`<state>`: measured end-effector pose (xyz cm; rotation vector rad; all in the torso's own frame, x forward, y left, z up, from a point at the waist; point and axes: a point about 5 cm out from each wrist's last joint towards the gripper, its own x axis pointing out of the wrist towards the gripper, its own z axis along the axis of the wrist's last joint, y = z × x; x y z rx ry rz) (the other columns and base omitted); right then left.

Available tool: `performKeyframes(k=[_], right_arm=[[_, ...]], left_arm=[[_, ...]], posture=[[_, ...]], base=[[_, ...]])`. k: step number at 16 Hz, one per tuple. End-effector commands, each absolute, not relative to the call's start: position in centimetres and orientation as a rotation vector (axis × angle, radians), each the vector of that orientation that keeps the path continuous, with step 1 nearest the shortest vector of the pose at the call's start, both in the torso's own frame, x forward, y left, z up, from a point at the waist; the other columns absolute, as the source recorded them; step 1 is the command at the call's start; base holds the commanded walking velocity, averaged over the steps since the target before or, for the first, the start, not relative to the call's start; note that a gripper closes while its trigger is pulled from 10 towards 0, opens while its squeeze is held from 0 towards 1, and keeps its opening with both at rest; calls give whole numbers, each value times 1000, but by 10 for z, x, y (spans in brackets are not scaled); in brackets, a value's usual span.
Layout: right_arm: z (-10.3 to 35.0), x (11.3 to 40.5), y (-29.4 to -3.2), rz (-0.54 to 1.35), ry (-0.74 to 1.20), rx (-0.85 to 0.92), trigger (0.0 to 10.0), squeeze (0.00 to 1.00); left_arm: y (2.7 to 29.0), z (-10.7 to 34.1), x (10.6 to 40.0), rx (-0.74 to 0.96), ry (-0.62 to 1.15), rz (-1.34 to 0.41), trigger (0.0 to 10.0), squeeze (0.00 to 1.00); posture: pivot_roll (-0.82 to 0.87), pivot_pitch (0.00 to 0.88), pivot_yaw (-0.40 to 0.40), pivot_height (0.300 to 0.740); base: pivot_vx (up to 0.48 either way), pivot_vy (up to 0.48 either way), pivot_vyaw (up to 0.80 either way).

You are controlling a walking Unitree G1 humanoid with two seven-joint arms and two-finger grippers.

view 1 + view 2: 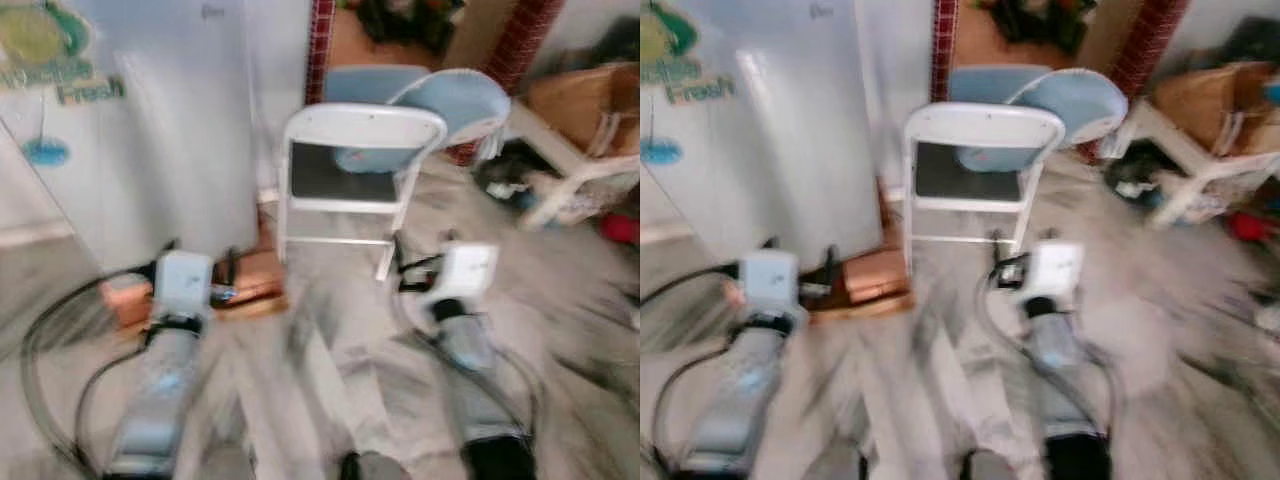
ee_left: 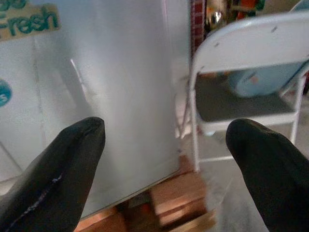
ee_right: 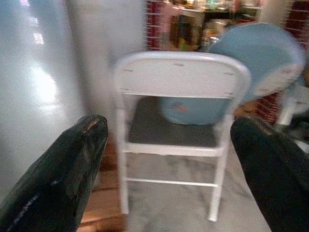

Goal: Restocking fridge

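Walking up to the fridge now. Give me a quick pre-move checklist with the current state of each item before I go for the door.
1. Left gripper empty, jaws wide apart: ok.
2. Right gripper empty, jaws wide apart: ok.
3. Fridge door shut, white front facing the robot: ok.
4. Door handle located: cannot tell, none is visible on the blurred front.
5. Path free: not ok, a white folding chair stands just right of the fridge, ahead of the right arm.
6. Fridge base: it sits on wooden blocks that stick out at floor level, not ok for the feet.
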<state>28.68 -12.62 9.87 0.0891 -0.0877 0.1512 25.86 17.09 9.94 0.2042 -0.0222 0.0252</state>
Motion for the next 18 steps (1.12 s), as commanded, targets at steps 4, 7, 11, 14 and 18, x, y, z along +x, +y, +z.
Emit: performKeyframes(k=[4,7,11,14,18], right_arm=[[98,288,-137,126,-90,67,10000,0],[96,288,-135,123,-87,61,10000,0],[98,282,-148,19,-116,26,10000,0],[89,276,-154,-8,-89,19,10000,0],[96,292,-156,26,-91,-20,10000,0]], left_arm=[[163,101,258,196,-32,4,10000,0],[162,99,257,206,-28,0,10000,0],[151,106,267,236,-52,-107,10000,0],[149,106,269,234,-42,-113,10000,0],[152,100,255,262,-34,-72,10000,0]], posture=[[155,108,-48,740],[158,115,-35,740],[117,115,44,740],[130,123,24,740],[166,132,-37,740]], base=[[0,480,-331],[0,480,0],[0,480,0],[0,480,0],[0,458,0]])
